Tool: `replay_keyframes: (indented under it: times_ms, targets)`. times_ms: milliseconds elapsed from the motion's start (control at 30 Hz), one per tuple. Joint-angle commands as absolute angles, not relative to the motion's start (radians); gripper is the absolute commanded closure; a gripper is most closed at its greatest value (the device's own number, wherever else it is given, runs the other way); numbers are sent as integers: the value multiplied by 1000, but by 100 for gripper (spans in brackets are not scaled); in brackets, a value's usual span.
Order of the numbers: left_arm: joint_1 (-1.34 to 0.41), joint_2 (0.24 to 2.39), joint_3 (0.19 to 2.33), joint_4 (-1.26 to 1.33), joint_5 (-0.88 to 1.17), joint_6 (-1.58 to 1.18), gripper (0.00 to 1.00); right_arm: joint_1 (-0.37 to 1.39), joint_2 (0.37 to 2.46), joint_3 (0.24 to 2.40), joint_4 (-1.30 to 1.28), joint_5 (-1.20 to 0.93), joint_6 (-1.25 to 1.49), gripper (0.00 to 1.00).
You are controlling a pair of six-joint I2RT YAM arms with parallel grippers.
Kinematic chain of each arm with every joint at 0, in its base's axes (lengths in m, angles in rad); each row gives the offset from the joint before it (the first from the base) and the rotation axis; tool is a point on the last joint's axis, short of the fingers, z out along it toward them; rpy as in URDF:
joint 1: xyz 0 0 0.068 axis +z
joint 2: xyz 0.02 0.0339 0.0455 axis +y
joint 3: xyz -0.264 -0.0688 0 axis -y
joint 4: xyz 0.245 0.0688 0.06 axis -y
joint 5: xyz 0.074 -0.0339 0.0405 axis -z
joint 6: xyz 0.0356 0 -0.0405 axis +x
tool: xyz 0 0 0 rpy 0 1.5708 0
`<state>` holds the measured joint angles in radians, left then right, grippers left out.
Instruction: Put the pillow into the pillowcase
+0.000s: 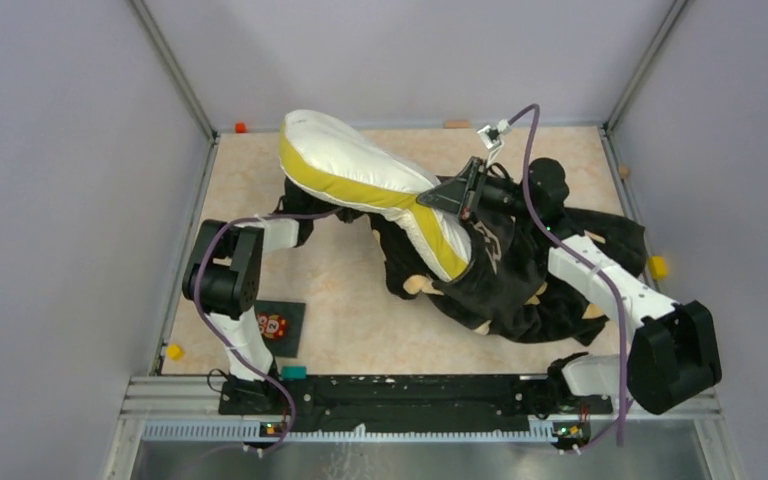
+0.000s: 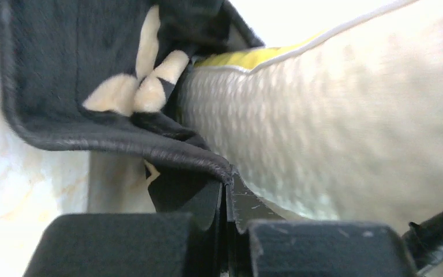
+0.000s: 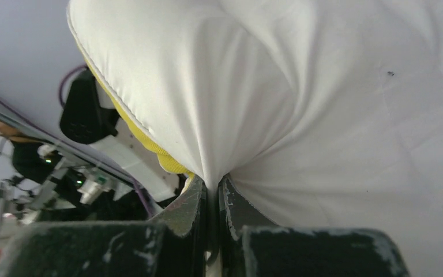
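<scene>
The white tufted pillow [image 1: 345,160] with its yellow band lies tilted across the table's back middle, its lower end tucked into the mouth of the black flower-print pillowcase [image 1: 525,285]. My right gripper [image 1: 463,196] is shut on a pinch of the pillow's white fabric [image 3: 300,86], the pinch showing between the jaws of the right gripper [image 3: 213,186]. My left gripper [image 2: 229,179] is shut on the pillowcase's hem [image 2: 121,141], right beside the pillow [image 2: 352,115]. In the top view the left gripper's fingers are hidden under the pillow's middle.
A small dark owl card [image 1: 275,325] lies near the left arm's base. Yellow blocks [image 1: 173,351] [image 1: 657,267] sit at the table's sides. An orange block [image 1: 241,128] and a wooden piece [image 1: 456,124] lie along the back edge. Grey walls enclose the table.
</scene>
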<state>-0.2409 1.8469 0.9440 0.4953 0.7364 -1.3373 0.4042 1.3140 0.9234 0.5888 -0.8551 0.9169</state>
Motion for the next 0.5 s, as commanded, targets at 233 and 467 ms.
replay_keyframes:
  times_ms: [233, 467]
  targets:
    - [-131, 1744, 1058, 465, 707, -1273, 100, 616, 1321, 989, 87, -572, 407, 84]
    - [-127, 1739, 1069, 394, 682, -1204, 100, 635, 1305, 1211, -210, -387, 382, 35]
